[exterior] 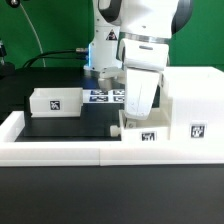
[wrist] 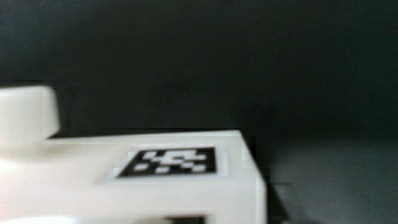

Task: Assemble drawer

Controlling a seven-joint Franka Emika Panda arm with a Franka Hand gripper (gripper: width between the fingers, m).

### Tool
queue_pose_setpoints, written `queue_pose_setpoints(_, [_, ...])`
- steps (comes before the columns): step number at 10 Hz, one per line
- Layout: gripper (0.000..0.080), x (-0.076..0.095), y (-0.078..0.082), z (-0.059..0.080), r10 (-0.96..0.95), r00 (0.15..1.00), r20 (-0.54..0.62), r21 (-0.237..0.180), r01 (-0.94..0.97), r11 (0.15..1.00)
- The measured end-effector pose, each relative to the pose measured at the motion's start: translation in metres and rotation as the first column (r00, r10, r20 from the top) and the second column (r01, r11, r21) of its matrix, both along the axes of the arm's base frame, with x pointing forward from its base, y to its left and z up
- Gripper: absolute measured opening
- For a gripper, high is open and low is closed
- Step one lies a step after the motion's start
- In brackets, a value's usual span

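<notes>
Gripper (exterior: 135, 118) was down on the small tray (exterior: 152, 133) just beside the big case (exterior: 190, 95), honestly couldn't tell if its jaws were clamped. The other tray (exterior: 55, 101) sat well apart from the case.

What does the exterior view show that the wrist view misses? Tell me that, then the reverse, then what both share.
Only the exterior view: the arm, the large case, a tray at that view's left, the marker board and the border wall. Only the wrist view: a close look at a tagged white top; which part it is I cannot tell. Both: white tagged plastic on the black table.
</notes>
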State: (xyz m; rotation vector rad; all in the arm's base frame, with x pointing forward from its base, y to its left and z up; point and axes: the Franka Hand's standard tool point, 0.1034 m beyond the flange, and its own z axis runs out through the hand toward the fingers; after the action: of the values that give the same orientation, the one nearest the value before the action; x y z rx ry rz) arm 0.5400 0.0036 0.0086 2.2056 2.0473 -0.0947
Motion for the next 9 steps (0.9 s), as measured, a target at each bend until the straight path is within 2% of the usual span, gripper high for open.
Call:
queue_pose_setpoints(2, [0.0411, 0.0, -0.001, 0.005, -0.004, 1.0, 0.006, 0.001, 0.004, 1.0])
queue_pose_setpoints(3, [0.0411, 0.001, 0.0, 0.009, -0.003, 1.0, 0.01, 0.002, 0.003, 1.0])
queue_pose_setpoints(4, [0.0586, 0.002, 0.0, 0.014, -0.004, 1.0, 0.009, -0.001, 0.004, 1.0])
queue_pose_setpoints(5, [0.0631, 0.003, 0.001, 0.022, -0.005, 1.0, 0.005, -0.005, 0.005, 1.0])
queue_pose_setpoints(7, [0.0644, 0.007, -0.006, 0.044, -0.014, 1.0, 0.009, -0.015, 0.014, 1.0])
queue_pose_setpoints(8, [0.0648, 0.008, -0.014, 0.052, -0.01, 1.0, 0.017, -0.019, 0.011, 1.0])
queue_pose_setpoints(9, [0.0648, 0.008, -0.029, 0.057, 0.024, 1.0, 0.012, -0.027, -0.024, 0.999])
